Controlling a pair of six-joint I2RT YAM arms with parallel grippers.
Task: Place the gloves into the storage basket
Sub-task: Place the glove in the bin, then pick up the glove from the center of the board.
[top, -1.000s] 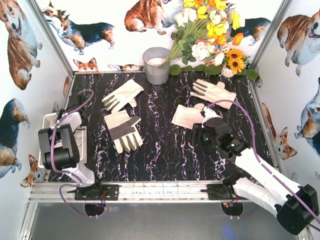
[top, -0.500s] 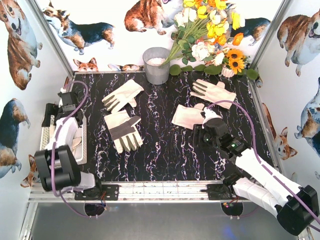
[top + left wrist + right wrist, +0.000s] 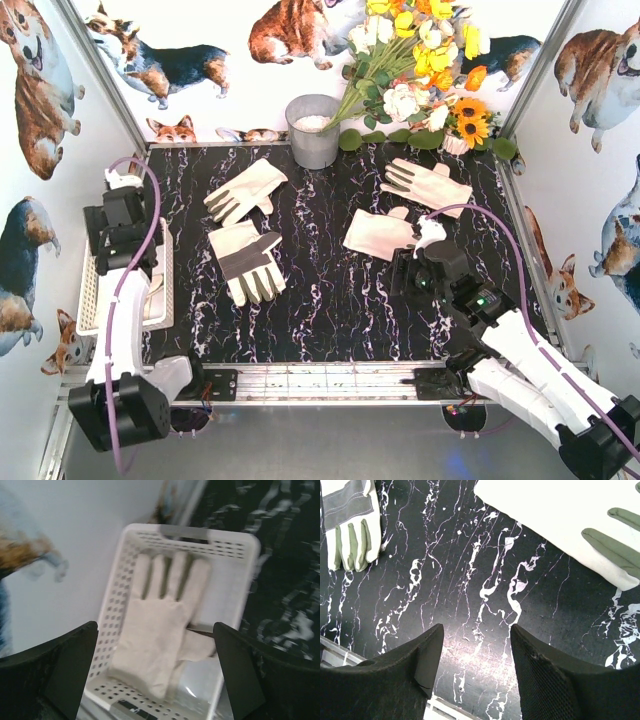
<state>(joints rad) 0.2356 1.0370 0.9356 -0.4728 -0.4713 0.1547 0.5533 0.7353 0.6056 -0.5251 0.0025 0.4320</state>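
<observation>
- Top external view: the storage basket (image 3: 87,296) lies along the left edge of the tabletop (image 3: 340,310), toward the near left corner, partly covered by the left arm.
- The left gripper (image 3: 122,235) hangs over the far end of the basket. This view does not show how its jaws stand.
- Four gloves lie flat on the tabletop outside the basket. The far-left glove (image 3: 245,190) is left of centre toward the far edge.
- The patched glove (image 3: 247,262), with grey panels, lies just nearer than it.
- The mid-right glove (image 3: 378,234) lies right of centre.
- The far-right glove (image 3: 428,183) lies beyond it, toward the far right corner.
- The right gripper (image 3: 408,272) is just on the near side of the mid-right glove. I cannot tell whether they touch.
- A grey bucket (image 3: 313,130) stands at the far edge, with a bunch of flowers (image 3: 420,70) to its right.
- Left wrist view: the left gripper (image 3: 155,625) has its jaws wide apart with nothing held between them.
- Below it the storage basket (image 3: 235,545) holds the basket glove (image 3: 150,650), cream, lying flat with its fingers toward the handle end.
- A cream fold shows at that glove's right side. I cannot tell whether it is the thumb or another glove.
- Right wrist view: the right gripper (image 3: 476,630) has its jaws apart and grips nothing, over bare tabletop (image 3: 470,580).
- The patched glove (image 3: 350,525) shows at upper left, with a grey band and olive fingers.
- The mid-right glove (image 3: 555,525) shows at upper right, clear of both fingers.
</observation>
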